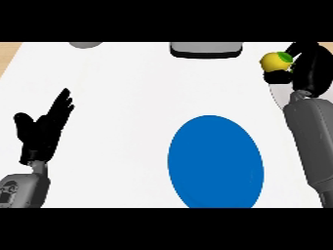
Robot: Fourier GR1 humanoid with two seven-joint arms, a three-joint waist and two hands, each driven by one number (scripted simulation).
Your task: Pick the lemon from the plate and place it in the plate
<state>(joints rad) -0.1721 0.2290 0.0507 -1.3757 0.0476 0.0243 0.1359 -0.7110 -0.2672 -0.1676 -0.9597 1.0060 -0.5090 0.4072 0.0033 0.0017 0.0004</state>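
White tabletop (111, 88); right hand (309, 68) near far right edge, fingers curled round lemon (276, 60). Carry it level over blue plate (216, 161) at near middle, lower before releasing. Left hand (43, 129) rests open.

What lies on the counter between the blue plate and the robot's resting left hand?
Nothing: in the head view, only bare white counter separates the blue plate from the open left hand, which shows at the view's left.
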